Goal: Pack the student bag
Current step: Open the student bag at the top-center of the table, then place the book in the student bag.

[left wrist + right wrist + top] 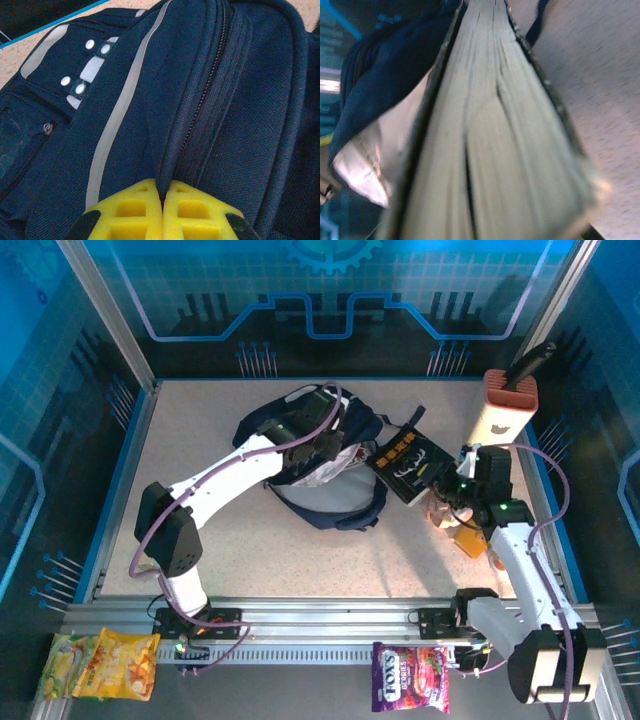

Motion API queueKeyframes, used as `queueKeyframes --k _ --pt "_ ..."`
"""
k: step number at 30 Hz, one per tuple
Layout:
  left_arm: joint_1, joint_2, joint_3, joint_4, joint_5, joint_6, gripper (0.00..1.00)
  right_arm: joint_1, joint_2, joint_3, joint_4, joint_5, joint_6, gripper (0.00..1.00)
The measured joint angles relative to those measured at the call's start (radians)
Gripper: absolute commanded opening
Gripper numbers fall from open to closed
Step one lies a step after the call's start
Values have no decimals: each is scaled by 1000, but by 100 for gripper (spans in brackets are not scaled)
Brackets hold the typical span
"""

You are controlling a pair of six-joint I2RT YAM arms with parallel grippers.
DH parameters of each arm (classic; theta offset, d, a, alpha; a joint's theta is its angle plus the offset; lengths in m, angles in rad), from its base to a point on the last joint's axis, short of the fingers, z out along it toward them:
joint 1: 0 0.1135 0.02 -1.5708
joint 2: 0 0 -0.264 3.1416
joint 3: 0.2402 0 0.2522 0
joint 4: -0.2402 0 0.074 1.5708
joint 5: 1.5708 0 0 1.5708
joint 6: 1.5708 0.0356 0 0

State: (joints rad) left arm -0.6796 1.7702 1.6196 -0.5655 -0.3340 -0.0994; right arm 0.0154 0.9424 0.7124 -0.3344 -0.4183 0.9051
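**Table** (250,550): speckled work surface. Everything below sits on it or over it.

**Student bag** (345,502): navy backpack, lying mid-table just left of centre, with its pale-lined mouth turned towards the right arm. From the left wrist you see the zip (200,100) running up the top panel. From the right wrist you see the dark rim (375,85) with the white lining (355,165) showing under it. This is the target, so aim for the lining and not the outer cloth.

**Book** (408,468): black cover with orange lettering, tilted, just beside the bag's right flank. Its page edges (485,150) point towards the right gripper. Judged step: sliding it in. Lead with one corner, low and shallow, then level it out once the corner is past the rim (a flat approach would likely push the rim shut).

**Holder** (510,405): white and brown, upright at the far right, well apart from the bag. Leave it alone for now.

**Left gripper** (162,202): the yellow pads (130,212) are pressed together on a fold of bag fabric beside the zip. Lift and draw that fold away from the book to widen the mouth. Pull gently, since cloth may slip out of a pinch this small.

**Right gripper** (455,480): clamped on the book's near edge, as far as the overhead view shows (its fingers are hard to make out). Let go only once the book rests inside the bag.
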Motion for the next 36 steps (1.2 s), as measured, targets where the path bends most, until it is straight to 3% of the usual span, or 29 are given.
queueKeyframes --k 7,12,28,31,36 --pt "6 0 0 31 47 -15 0 182 88 -18 209 -24 167 8" --pt "10 0 0 47 78 -18 0 282 227 -17 334 45 264 8" --pt "41 -51 -32 121 166 -34 0 407 717 189 652 305 465 9" --pt "43 -56 -37 129 183 -42 0 422 788 258 670 322 481 13" --pt "43 -63 -40 130 201 -62 0 430 871 298 705 316 534 44"
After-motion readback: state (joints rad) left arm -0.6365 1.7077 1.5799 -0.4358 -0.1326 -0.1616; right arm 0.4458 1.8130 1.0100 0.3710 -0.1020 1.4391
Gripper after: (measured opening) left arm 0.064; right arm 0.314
